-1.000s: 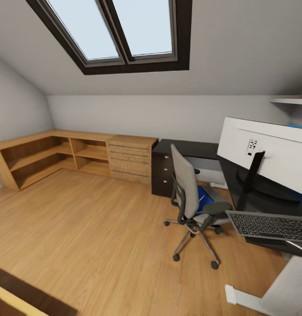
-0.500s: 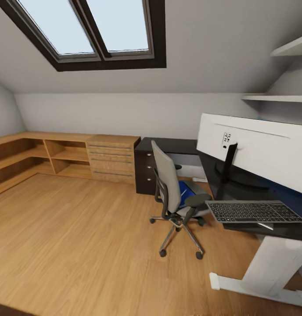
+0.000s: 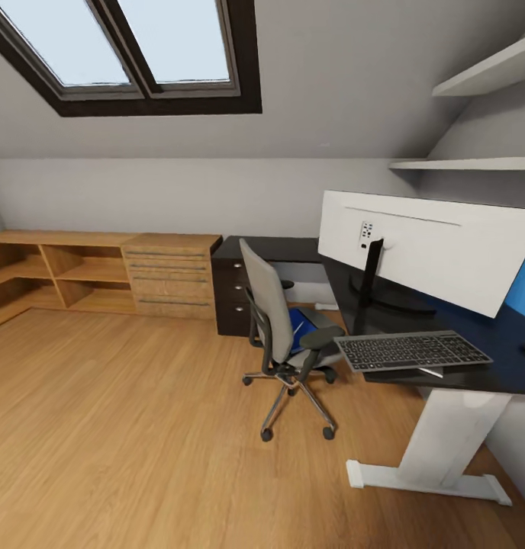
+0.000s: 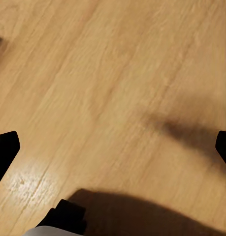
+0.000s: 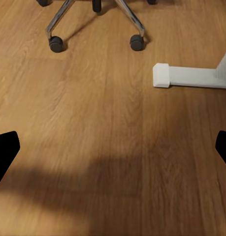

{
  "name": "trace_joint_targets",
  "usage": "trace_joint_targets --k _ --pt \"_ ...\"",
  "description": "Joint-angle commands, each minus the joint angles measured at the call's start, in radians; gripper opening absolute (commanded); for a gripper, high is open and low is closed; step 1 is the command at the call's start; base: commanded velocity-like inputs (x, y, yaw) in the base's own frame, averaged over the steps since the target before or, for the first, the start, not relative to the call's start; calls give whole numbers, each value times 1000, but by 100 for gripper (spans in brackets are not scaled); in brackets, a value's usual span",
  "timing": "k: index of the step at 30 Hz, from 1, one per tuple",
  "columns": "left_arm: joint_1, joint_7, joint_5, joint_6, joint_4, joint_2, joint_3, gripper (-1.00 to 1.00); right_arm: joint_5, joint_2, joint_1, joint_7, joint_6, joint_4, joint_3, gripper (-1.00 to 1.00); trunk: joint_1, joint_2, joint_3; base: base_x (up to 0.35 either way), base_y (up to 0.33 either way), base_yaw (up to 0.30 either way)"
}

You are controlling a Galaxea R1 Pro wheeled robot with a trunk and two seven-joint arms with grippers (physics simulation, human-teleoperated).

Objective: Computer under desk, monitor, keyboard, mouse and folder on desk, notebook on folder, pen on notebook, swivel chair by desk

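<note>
The desk (image 3: 476, 370) with its glossy black top stands at the right on a white pedestal leg (image 3: 446, 442). The monitor (image 3: 423, 244) sits on it, white back toward me. In front of it lies the keyboard (image 3: 411, 351), at the desk's near edge. The grey swivel chair (image 3: 274, 316) stands beside the desk with the blue folder (image 3: 299, 335) on its seat. My left gripper (image 4: 113, 147) is open over bare floor. My right gripper (image 5: 113, 147) is open above the floor near the chair's casters (image 5: 56, 44) and the desk's white foot (image 5: 191, 76). Computer, notebook and pen are out of view.
A dark drawer unit (image 3: 230, 297) closes the desk's far end, and a low light-wood cabinet (image 3: 171, 274) runs along the back wall to the left. Wall shelves (image 3: 461, 163) hang above the desk. Wood floor (image 3: 125, 427) stretches wide at the left.
The whole head view has shifted left, so the camera has turned toward the desk, bringing more of the desk top and its leg into view. Chair, monitor and keyboard keep their places.
</note>
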Motion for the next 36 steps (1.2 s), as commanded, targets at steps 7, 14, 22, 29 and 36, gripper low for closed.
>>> trace_joint_targets --k 7,14,22,29,36 --pt "-1 2 -2 48 -116 -14 -4 100 -2 0 -8 -2 3 -32 -1 100 27 -50 -23 0 0 0" --pt "-2 9 -3 549 -483 -45 -11 100 -5 -3 -207 -117 227 -110 -6 100 54 -99 -45 0 0 0" --pt "-64 4 -12 848 -718 -81 -39 100 -46 -22 -503 -172 391 19 -74 100 84 -155 -70 0 0 0" --pt "-193 -38 65 1076 -902 -84 -46 100 -106 -54 -714 -175 534 46 -120 100 111 -204 -92 0 0 0" --pt "-198 -48 184 1154 -1032 -68 -45 100 -100 -52 -738 -169 539 104 -114 100 138 -253 -114 0 0 0"
